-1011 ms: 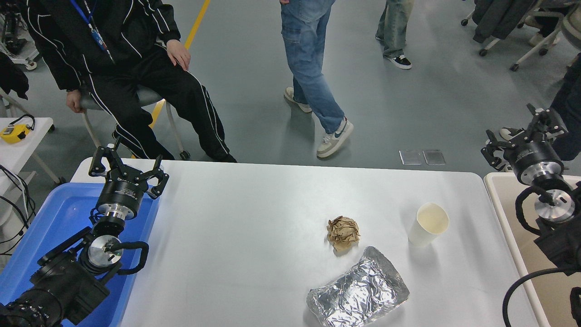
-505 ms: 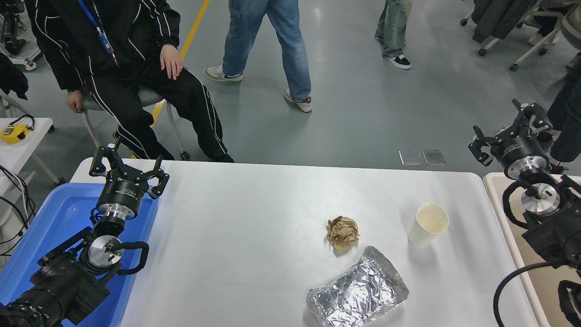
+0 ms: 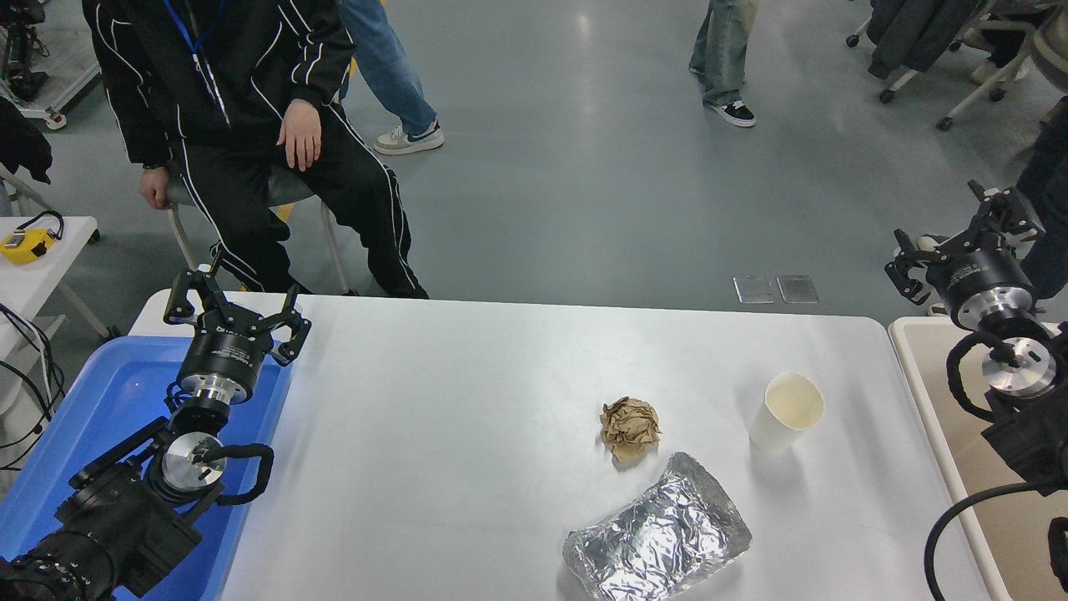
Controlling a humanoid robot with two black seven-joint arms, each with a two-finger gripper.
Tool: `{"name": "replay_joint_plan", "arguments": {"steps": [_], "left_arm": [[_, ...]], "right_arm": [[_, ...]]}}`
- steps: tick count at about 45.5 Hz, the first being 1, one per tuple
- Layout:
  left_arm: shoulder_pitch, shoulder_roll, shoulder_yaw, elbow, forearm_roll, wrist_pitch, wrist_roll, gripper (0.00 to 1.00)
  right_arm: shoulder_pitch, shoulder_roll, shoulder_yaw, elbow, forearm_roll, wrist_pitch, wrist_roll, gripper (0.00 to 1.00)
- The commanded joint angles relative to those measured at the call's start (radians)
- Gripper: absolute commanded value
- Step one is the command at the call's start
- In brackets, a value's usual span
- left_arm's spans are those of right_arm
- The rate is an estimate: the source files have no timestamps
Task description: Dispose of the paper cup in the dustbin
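Note:
The white paper cup [image 3: 787,412] stands upright on the white table [image 3: 467,392], right of centre, its cream inside showing. The beige dustbin [image 3: 959,451] sits against the table's right edge, partly hidden by my right arm. My right gripper [image 3: 959,242] is open and empty, held over the far end of the dustbin, up and right of the cup and apart from it. My left gripper [image 3: 229,305] is open and empty, parked at the lower left over the blue tub.
A crumpled brown paper ball [image 3: 630,427] lies left of the cup. A silver foil packet [image 3: 659,534] lies in front of it. A blue tub [image 3: 108,434] sits at the table's left edge. A seated person [image 3: 242,125] is at the far left; others stand behind.
My right gripper swung up and left, then came back right and a little down. A person in jeans walked left across the floor. The cup has not moved.

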Motion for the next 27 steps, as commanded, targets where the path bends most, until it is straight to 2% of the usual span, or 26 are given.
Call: {"name": "replay_joint_plan", "arguments": {"steps": [1, 19, 27], "left_arm": [[0.000, 0.001, -0.001, 0.000, 0.001, 0.000, 0.000, 1.00], [0.000, 0.000, 0.001, 0.000, 0.000, 0.000, 0.000, 1.00], [0.000, 0.000, -0.001, 0.000, 0.000, 0.000, 0.000, 1.00]], "right_arm": [[0.026, -0.004, -0.009, 0.007, -0.006, 0.008, -0.002, 0.99], [0.026, -0.095, -0.107, -0.024, -0.014, -0.003, -0.002, 0.99], [0.056, -0.096, -0.358, -0.027, -0.149, 0.003, -0.002, 0.99]]}}
